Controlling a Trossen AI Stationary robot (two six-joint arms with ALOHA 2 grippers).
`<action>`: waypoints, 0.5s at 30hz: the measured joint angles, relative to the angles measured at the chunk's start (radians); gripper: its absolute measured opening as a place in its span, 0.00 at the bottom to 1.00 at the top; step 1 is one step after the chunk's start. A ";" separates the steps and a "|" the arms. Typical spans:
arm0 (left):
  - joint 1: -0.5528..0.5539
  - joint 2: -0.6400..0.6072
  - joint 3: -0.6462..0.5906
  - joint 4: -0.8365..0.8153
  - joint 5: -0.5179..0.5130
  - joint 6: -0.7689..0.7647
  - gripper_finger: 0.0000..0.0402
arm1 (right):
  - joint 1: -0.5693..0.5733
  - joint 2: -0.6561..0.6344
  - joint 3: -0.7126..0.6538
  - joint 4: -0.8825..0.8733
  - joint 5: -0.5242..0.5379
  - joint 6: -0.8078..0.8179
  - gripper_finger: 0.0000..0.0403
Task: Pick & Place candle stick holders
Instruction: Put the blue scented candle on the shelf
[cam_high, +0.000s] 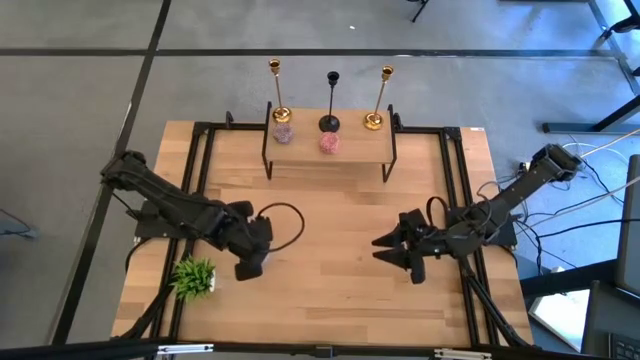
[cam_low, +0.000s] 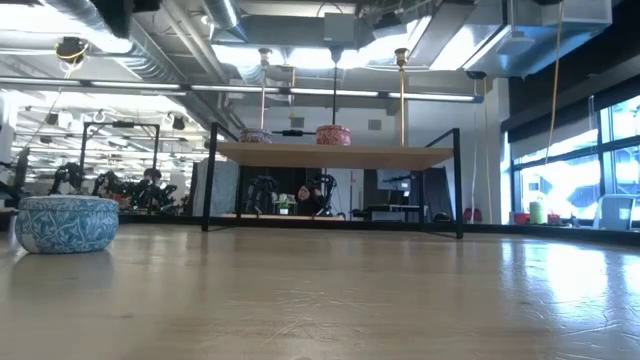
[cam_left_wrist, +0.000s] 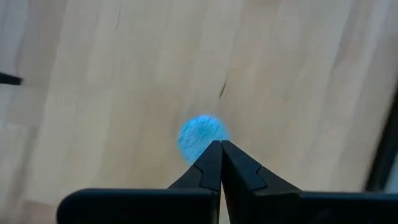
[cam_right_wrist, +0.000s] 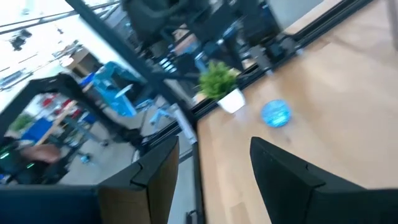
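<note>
Three candle stick holders stand upright on their round bases on a raised wooden shelf (cam_high: 330, 150) at the table's far side: a gold one (cam_high: 277, 95), a black one (cam_high: 331, 100) and a second gold one (cam_high: 380, 100). They also show in the low view, where the black one (cam_low: 334, 85) is in the middle. My left gripper (cam_high: 248, 268) hangs shut over the table's near left, pointing steeply down, with nothing between its fingers (cam_left_wrist: 221, 149). My right gripper (cam_high: 385, 247) stands open over the near right, pointing toward the left, and is empty (cam_right_wrist: 217, 180).
A blue patterned round tin (cam_left_wrist: 200, 135) sits on the table just under my left gripper; it also shows in the low view (cam_low: 67, 222) and the right wrist view (cam_right_wrist: 275, 114). A small green plant (cam_high: 195, 278) stands near left. A purple and a pink round tin (cam_high: 283, 132) (cam_high: 329, 143) lie on the shelf.
</note>
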 joint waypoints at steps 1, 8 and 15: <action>0.006 0.005 0.000 -0.023 0.011 0.032 0.00 | -0.009 0.000 0.000 -0.009 0.012 0.000 0.50; 0.046 0.030 -0.002 -0.192 0.063 0.301 0.00 | -0.080 0.000 0.000 -0.020 0.086 0.032 0.50; 0.098 0.031 -0.112 -0.175 0.123 0.417 0.11 | -0.147 0.004 0.000 -0.016 0.157 0.047 0.50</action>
